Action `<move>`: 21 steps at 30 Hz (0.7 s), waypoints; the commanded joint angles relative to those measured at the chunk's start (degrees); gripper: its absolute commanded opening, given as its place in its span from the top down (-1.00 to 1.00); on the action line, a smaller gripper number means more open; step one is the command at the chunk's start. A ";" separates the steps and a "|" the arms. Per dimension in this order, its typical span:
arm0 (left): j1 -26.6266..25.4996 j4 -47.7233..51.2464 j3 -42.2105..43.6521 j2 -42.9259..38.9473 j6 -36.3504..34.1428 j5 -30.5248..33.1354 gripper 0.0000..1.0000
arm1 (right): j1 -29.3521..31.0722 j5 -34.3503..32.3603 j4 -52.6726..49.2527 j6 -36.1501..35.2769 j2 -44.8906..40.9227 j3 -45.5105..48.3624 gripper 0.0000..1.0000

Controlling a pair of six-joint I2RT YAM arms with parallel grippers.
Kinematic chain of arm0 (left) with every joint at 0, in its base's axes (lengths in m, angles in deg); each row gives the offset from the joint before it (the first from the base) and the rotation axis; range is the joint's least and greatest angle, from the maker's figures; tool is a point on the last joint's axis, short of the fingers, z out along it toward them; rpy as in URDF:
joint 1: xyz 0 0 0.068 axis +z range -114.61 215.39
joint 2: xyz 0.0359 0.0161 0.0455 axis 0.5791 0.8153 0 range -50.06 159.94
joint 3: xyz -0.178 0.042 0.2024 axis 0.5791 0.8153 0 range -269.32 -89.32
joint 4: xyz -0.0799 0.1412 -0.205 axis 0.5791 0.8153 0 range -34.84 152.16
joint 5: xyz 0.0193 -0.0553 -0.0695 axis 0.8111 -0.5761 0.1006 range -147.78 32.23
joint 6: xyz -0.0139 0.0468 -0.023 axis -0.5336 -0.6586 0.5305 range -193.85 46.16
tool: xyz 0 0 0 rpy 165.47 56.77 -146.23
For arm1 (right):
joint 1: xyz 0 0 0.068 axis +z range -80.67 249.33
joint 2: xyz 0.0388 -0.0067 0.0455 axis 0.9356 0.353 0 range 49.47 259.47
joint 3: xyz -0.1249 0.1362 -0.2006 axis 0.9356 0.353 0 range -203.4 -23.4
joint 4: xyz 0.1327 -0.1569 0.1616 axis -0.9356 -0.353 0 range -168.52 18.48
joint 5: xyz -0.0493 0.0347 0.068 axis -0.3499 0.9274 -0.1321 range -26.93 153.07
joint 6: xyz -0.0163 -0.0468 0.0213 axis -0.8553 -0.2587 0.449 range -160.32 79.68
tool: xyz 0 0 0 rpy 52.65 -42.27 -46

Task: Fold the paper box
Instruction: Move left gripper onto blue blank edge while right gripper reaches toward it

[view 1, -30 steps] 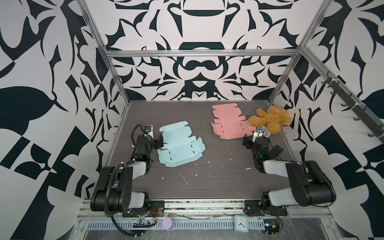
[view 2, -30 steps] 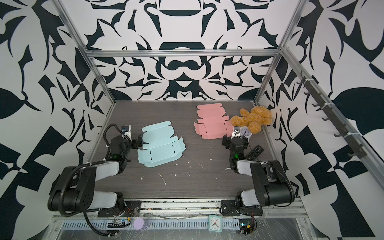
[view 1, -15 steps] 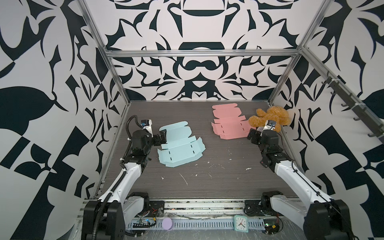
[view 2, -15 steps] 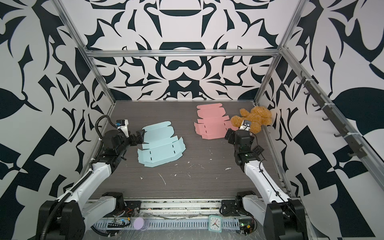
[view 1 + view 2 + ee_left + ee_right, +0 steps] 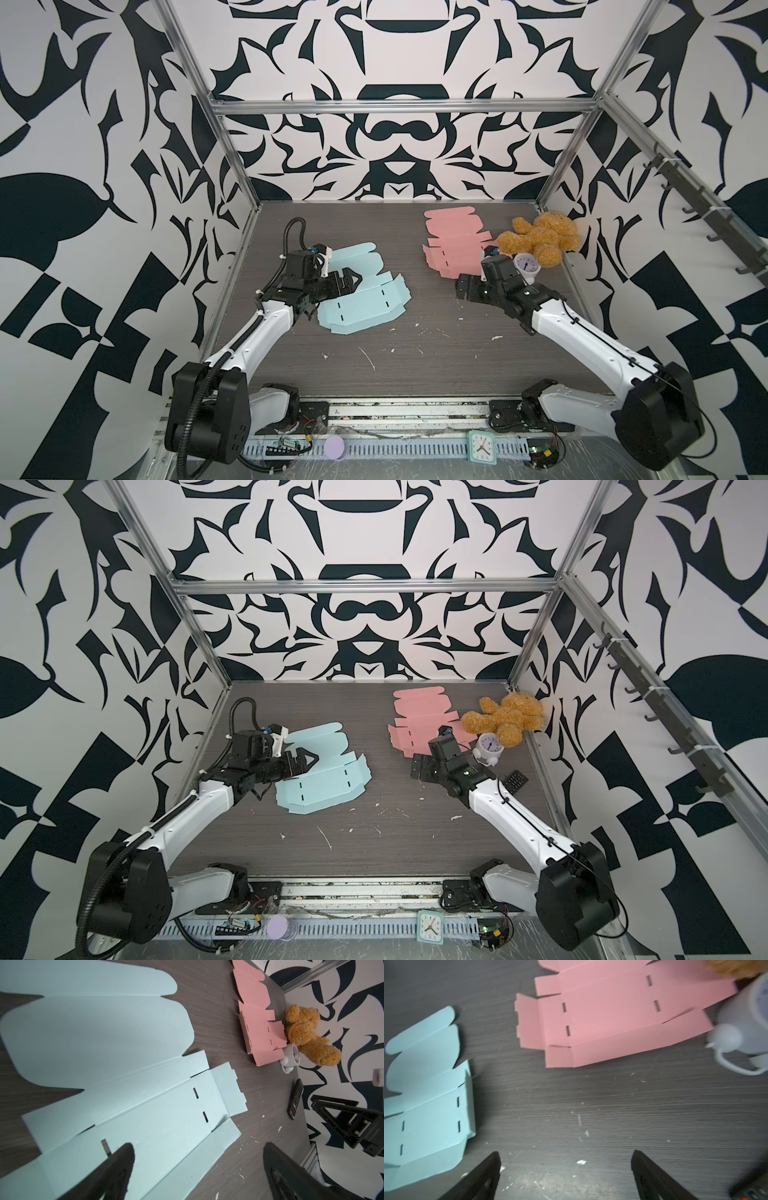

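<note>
a: wide shot first. the dark wood-grain table (image 5: pixel 415 374), and the biggest thing on it is the blue paper box (image 5: pixel 365 303), lying open as a flat cut-out on the left side, the end flap toward the middle raised a little.

b: the pink paper box (image 5: pixel 451 245) is flat too, further back and to the right, just beside the teddy bear (image 5: pixel 540 239). nothing is folded on either, so i'd call this the very start of the job.

a: the left gripper (image 5: pixel 347 282) hangs over the left part of the blue sheet, jaws wide apart, nothing between them. the right gripper (image 5: pixel 465 286) sits just in front of the pink one, jaws spread as well, empty.

b: how will that card handle?

a: my read is light, thin and springy along the creases. push it and it'll likely slide on the table, and a hard pinch mid-panel could dent it. the best hold looks like a flap edge close to a score line, with the other arm pinning the base panel.

b: small stuff now. there's a white alarm clock (image 5: pixel 527 266) up against the bear and a remote (image 5: pixel 515 780) by the right wall, both worth keeping clear of. the little slots (image 5: pixel 195 1093) probably take the tabs, so line the end flaps up gently.
</note>
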 commanded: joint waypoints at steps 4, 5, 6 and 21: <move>-1.56 4.78 0.06 0.35 0.12 -2.47 -0.98 | 7.54 6.39 -2.11 3.48 4.35 -3.31 -1.00; -1.56 4.89 0.70 0.11 0.12 -2.49 -0.99 | 8.56 7.32 -1.10 3.49 5.60 -3.61 -1.00; -1.56 4.90 1.13 -0.10 0.17 -2.62 -0.99 | 9.14 8.01 -0.22 3.49 6.69 -3.93 -0.99; -1.65 4.77 2.09 0.58 0.90 -4.48 -1.00 | 9.81 17.13 6.16 -3.78 27.05 -16.52 -0.83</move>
